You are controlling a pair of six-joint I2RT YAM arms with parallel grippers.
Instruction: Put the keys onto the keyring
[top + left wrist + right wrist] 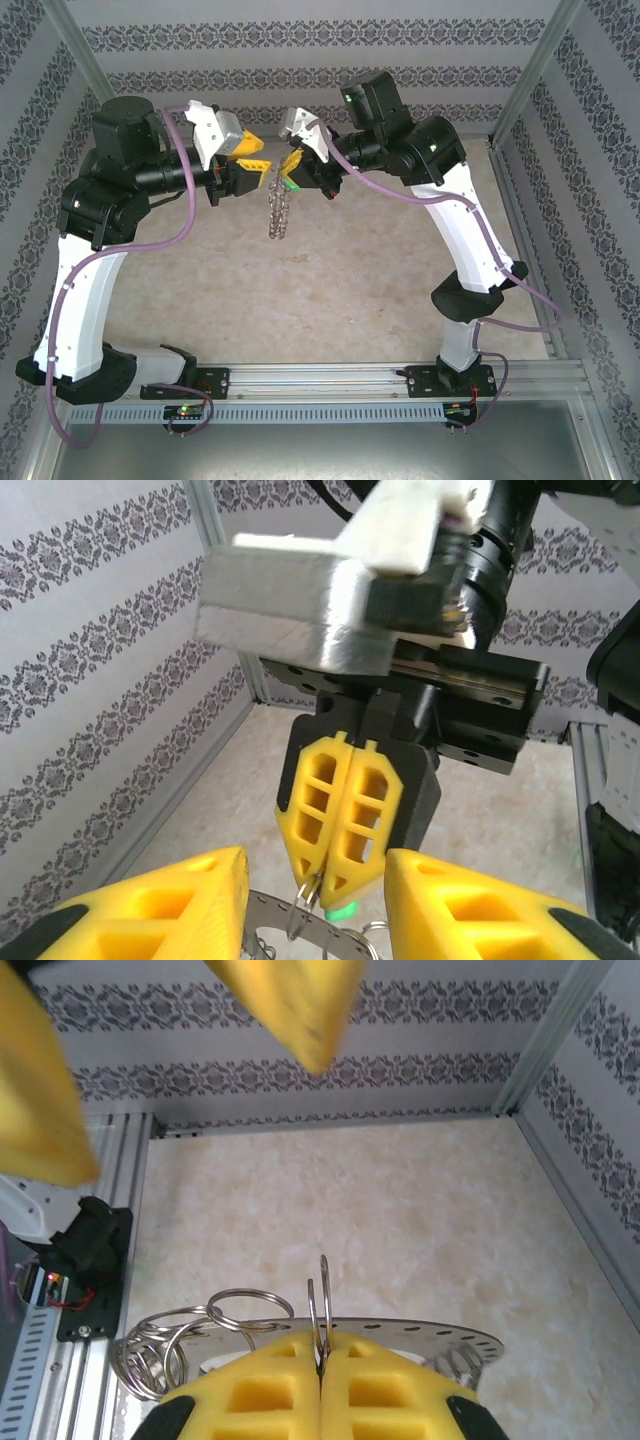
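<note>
**A:** Nearest us, at the bottom of the top view, we note the rail with both arm bases, and bare table beyond it. No task item lies there.

**B:** Agreed. Mid-frame the keyring hangs edge-on above the table, fringed with silvery bits.

**A:** Held how?

**B:** The right gripper has its fingers pressed tight together on one thin wire loop at the keyring's rim. The flat band arcs just behind them, and a bunch of small rings sits at lower left of that wrist view.

**A:** The left gripper has its jaws apart, either side of the band at the bottom edge of its own view. We see no contact and judge it holds nothing.

**B:** The key is a green spot just under the right fingertips, close against the band.

**A:** Progress?

**B:** The key is up at the ring, so we judge the task is well along. We cannot tell whether the key is actually threaded on. What's left is to seat it if it isn't, then release.

**A:** Gaps:
- The key's blade is not made out, and its head is only a green blur.
- The band is cut off by the lower frame edge in the left wrist view.
- The left fingers are yellow smears at the top of the right wrist view.

Farthest back is the patterned wall.
</note>
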